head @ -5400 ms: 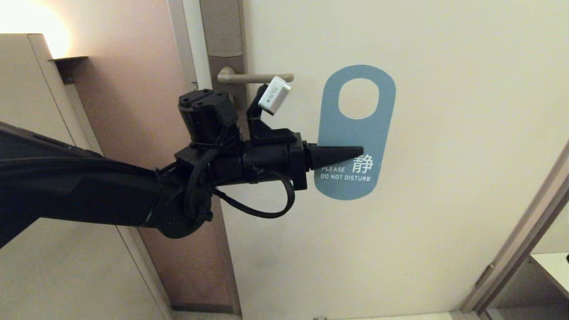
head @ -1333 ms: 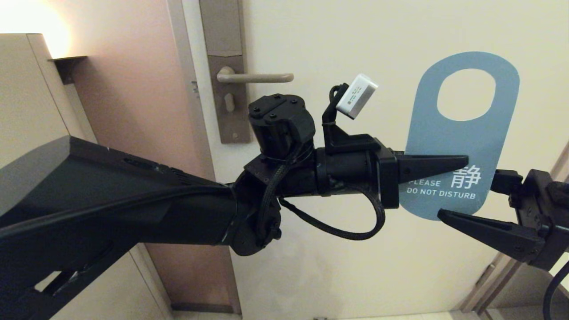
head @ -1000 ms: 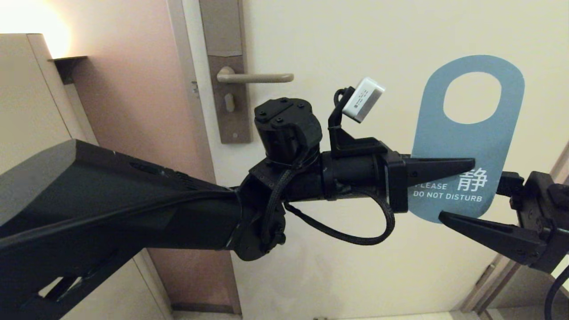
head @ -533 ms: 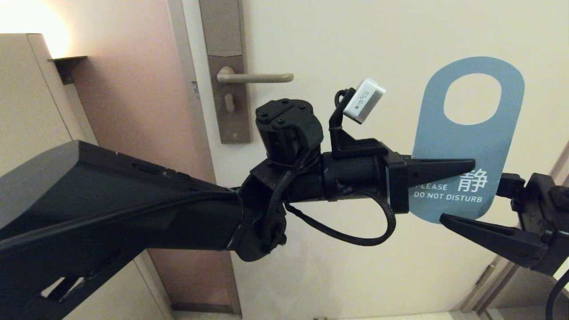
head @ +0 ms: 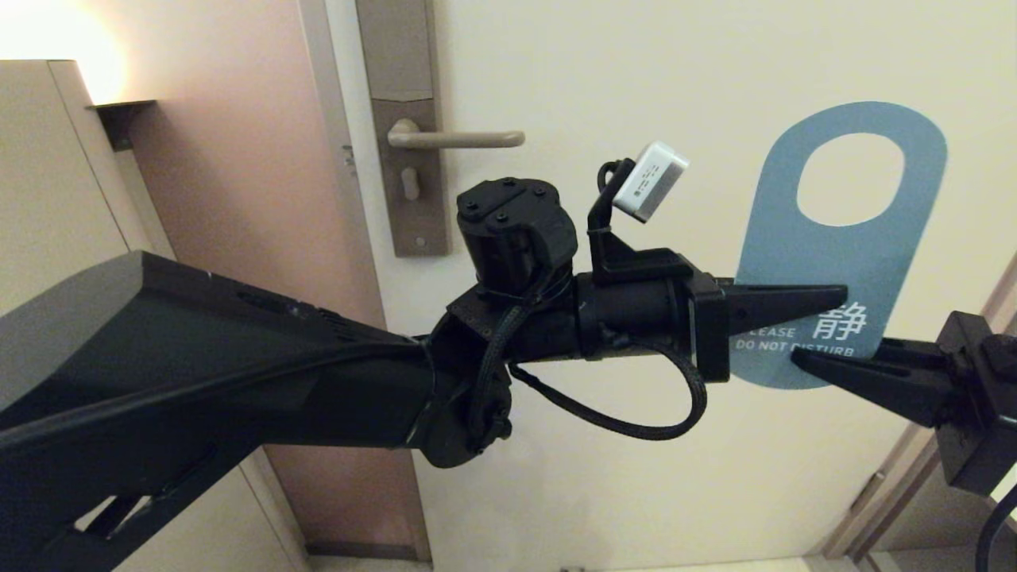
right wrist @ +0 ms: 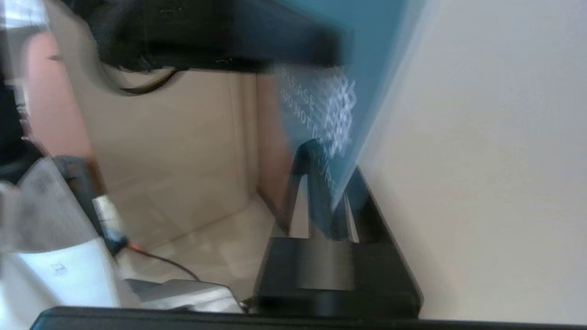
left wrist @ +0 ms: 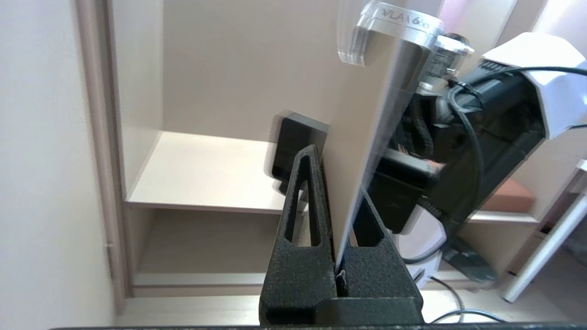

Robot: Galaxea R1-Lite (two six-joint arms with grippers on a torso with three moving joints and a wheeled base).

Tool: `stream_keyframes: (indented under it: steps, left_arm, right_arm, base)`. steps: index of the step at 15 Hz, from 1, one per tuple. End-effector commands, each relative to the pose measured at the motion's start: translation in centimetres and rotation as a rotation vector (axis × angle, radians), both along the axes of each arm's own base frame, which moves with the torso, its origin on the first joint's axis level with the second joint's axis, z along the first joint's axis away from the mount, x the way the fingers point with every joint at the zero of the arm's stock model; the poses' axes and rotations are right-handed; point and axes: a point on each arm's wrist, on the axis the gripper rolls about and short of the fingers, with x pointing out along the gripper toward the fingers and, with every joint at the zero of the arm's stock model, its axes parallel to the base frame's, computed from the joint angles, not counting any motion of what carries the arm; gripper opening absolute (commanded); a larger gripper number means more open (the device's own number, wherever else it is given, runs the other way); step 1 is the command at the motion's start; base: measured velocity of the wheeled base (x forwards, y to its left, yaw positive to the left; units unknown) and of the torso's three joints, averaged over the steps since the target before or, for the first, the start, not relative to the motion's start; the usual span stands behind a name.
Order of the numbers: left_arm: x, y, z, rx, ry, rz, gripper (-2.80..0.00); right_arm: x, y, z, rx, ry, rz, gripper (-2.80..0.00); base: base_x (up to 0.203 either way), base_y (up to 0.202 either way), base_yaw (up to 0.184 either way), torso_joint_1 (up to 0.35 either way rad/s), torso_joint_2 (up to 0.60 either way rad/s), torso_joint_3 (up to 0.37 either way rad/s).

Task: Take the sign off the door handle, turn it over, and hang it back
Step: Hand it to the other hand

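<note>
Right now the left end effector is clamped flat on the sign, its black fingers reaching across the card's lower half from the left (the left wrist view shows the card's thin edge pinched between the two fingers). From the other side, the right end effector has its fingers pressed together on the sign's lower right corner, covering part of the white "DO NOT DISTURB" lettering; in the right wrist view the blue card runs down into the narrow slot between its fingers. So both end effectors hold the sign at once, blue side facing the head camera, oval hole uppermost, the card upright with a slight lean to the right.

The sign hangs in the air in front of the pale door, well apart from the door handle, which sticks out bare from its tall plate up to the left.
</note>
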Motion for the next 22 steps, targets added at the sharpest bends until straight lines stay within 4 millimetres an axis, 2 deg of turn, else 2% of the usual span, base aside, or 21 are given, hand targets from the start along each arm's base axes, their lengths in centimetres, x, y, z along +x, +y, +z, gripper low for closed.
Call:
stream_keyframes:
  steps: [1,16,17,22]
  left_arm:
    - [-0.08,0.05,0.15,-0.012,-0.007,-0.007,-2.80]
    - [-0.29,0.21,0.06,-0.032,-0.029,-0.014,-2.80]
    - [-0.33,0.26,0.03,-0.032,-0.029,-0.014,0.00]
    - [-0.49,0.35,0.06,-0.033,-0.025,-0.020,0.00]
  right_arm:
    - [-0.01,0.00,0.05,0.000,-0.005,0.001,-2.80]
    - [-0.30,-0.06,-0.27,-0.001,0.002,0.001,-2.80]
    - [-0.34,-0.07,-0.30,-0.001,0.002,0.000,-2.80]
    - [-0.42,-0.09,-0.48,-0.002,0.008,0.001,-2.80]
  base:
    - [0.000,0.000,0.000,0.000,0.00,0.000]
    - [0.000,0.000,0.000,0.000,0.00,0.000]
    - [0.000,0.000,0.000,0.000,0.00,0.000]
    - [0.000,0.000,0.000,0.000,0.00,0.000]
